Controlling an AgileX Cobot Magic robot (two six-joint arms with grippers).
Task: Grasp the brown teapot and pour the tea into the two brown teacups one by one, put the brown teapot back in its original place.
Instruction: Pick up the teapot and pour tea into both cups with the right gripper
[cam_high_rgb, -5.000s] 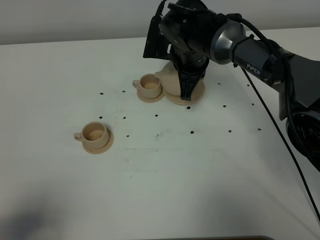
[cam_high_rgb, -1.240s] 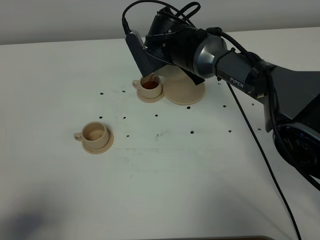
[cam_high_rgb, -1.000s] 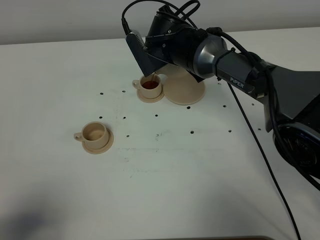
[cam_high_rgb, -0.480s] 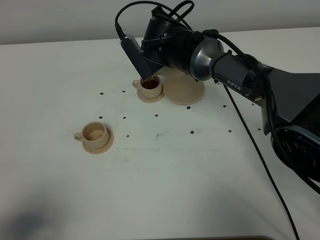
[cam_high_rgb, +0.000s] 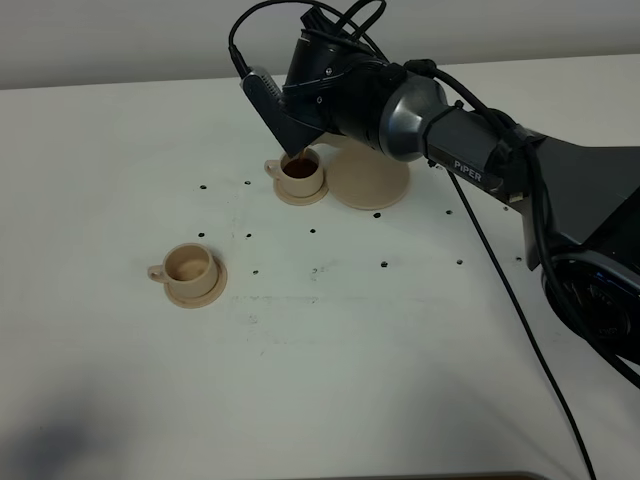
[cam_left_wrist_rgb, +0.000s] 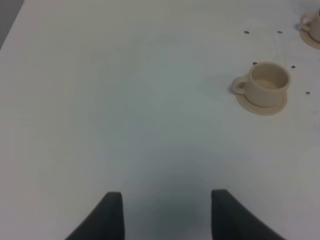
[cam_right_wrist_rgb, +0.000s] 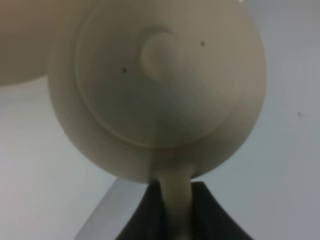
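My right gripper is shut on the loop handle of the brown teapot, holding it tipped over the far teacup. That cup holds dark tea, and a thin stream falls into it. The arm hides most of the teapot in the exterior high view. The lid and knob fill the right wrist view, with the handle between the fingers. The near teacup stands empty on its saucer, also in the left wrist view. The wide saucer is bare. My left gripper is open and empty above the table.
The white table has small dark holes around the cups. The right arm and its cable stretch from the right edge over the back. The far teacup's saucer touches the wide saucer's left edge.
Five seconds ago the gripper stood over the teapot on the wide saucer. It now holds the teapot lifted and tipped left over the far teacup, which now holds dark tea. The tilt has grown slightly.
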